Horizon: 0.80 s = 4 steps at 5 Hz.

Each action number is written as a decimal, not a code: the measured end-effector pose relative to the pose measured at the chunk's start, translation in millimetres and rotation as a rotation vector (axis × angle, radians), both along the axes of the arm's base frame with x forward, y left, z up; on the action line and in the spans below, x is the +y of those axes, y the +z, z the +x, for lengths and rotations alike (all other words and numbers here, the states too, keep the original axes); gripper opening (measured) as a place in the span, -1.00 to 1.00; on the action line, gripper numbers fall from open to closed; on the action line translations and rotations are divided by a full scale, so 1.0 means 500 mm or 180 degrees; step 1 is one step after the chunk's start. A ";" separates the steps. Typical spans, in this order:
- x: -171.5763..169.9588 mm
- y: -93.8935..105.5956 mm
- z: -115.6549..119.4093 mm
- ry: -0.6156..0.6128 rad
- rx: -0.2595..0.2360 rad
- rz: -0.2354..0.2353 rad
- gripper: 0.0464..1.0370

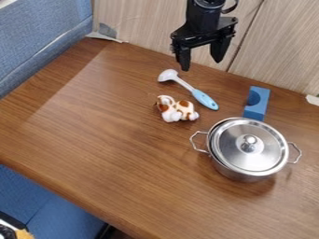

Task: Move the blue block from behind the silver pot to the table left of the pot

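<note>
Black and hard-edged, the gripper hangs over the far side of the bench, its jaws spread well apart with nothing between them. Closest to it lies the ladle, slanting across the brown wood grain: a rounded whitish bowl at the far end, a slim neck, then a smooth light-blue handle that widens toward me. Just beside it, on the near left, sits a small toy animal, lumpy and rounded, white with rusty brown patches. Over to the right I can see a blue block, long and straight-sided, with a round hollow near its far end. Near it, closer to me, stands a shiny metal pot with bent-wire loop handles on two sides, its domed round lid resting on top and catching the light around a polished knob. Pale, streaky wood-look panels rise behind, meeting a blue fabric-like partition on the left.
</note>
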<state>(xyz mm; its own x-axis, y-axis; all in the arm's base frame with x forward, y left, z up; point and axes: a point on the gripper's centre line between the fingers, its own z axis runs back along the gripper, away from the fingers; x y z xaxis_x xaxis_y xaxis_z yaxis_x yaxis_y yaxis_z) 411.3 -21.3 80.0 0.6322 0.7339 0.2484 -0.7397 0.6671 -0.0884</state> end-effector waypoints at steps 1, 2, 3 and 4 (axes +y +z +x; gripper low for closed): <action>-0.001 -0.033 -0.005 0.0000 0.0135 -0.0006 0.92; -0.044 -0.039 -0.005 -0.0173 0.0152 -0.0153 0.92; -0.112 -0.023 0.006 -0.0506 0.0069 -0.0212 0.92; -0.166 -0.013 0.008 -0.0852 0.0001 -0.0254 0.92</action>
<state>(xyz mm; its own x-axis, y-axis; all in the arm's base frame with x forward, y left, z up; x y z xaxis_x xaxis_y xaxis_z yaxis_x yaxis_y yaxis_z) 415.1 -104.5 73.7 0.8064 0.5579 0.1962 -0.5380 0.8298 -0.1482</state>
